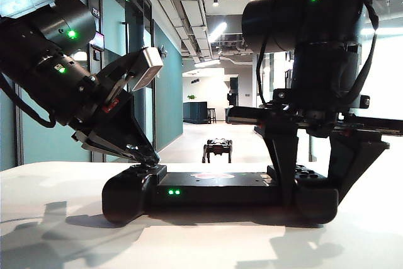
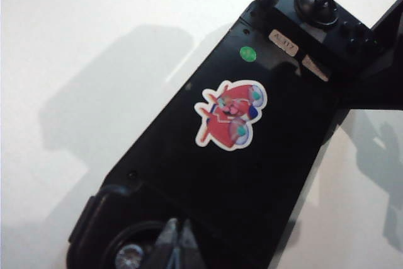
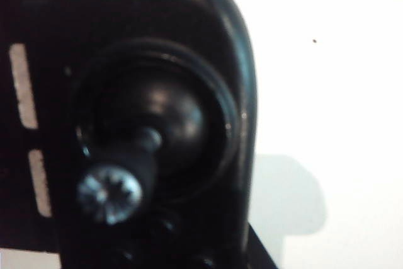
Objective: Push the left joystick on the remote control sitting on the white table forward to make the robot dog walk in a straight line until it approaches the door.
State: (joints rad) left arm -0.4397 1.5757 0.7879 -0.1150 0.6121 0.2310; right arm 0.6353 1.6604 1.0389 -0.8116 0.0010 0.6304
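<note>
the left gripper (image 1: 146, 159) is coming down from the upper left of the exterior view, and its fingertips are pressed together to one narrow point, so it is closed. the point is resting at the left joystick (image 2: 129, 255), on the end of the remote control (image 1: 217, 188) that has the two green lights (image 1: 174, 191). the tip is hiding the stick in the exterior view, so real contact is only my judgement.

the right gripper (image 1: 315, 168) is standing on the right side of that view with its fingers (image 1: 284, 162) around the other end of the remote; it seems to be holding it steady, though i cannot tell whether the jaws are truly clamping. its own camera is showing only the other stick (image 3: 113, 190), very near.

the remote is lying on the white table (image 1: 56, 231). the robot dog (image 1: 217, 148) is standing far in the corridor, in the middle of the view.

to do this step well, i think the push should be slow and straight forward, without side drift, otherwise the dog may be turning away.
</note>
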